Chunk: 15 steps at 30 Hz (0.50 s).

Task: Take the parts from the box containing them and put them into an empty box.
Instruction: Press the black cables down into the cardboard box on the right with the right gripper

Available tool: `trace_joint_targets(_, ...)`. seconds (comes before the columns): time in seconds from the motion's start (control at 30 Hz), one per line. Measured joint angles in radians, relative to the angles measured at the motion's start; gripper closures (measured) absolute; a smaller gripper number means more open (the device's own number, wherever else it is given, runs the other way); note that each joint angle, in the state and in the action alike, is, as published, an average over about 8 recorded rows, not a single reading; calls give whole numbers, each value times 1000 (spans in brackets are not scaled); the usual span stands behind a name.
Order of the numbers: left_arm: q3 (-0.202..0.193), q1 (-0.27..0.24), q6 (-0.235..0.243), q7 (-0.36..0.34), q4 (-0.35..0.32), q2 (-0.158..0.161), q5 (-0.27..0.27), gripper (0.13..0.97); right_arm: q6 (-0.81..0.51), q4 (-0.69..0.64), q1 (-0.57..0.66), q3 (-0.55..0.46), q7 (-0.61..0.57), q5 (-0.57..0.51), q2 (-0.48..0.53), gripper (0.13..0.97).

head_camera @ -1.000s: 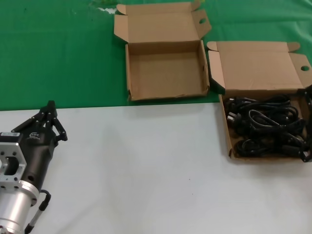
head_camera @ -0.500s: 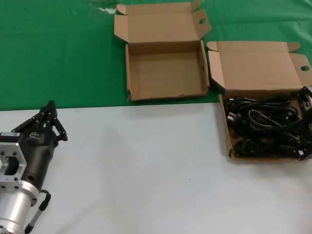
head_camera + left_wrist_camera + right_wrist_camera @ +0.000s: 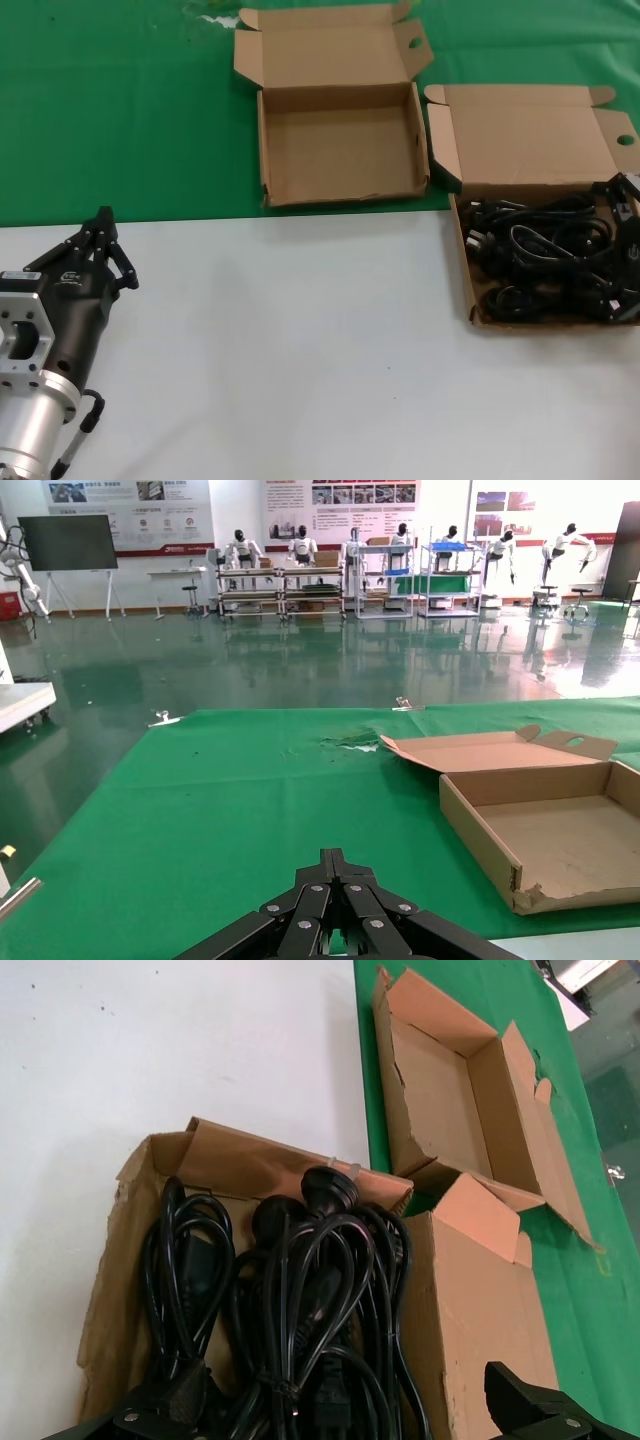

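White table (image 3: 300,340), cables (image 3: 545,260) coiled crosswise

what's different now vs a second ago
The right gripper has come in from the right edge over the box of cables, jaws open, holding nothing yet. The cables, the empty box and the parked left gripper are unchanged.

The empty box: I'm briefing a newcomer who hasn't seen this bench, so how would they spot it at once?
Look at the green cloth behind the white table. Two open cardboard boxes sit at its front edge; the empty box is the one nearer the middle. Unlike the full box to its right, it holds no black cables and its lid is shorter.
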Motion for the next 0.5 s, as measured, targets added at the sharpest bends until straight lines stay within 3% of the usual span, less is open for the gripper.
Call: trace_joint_targets(0.5, 0, 0, 0, 0, 0, 0, 0, 958, 33, -51, 17, -1, -30, -11, -24, 175)
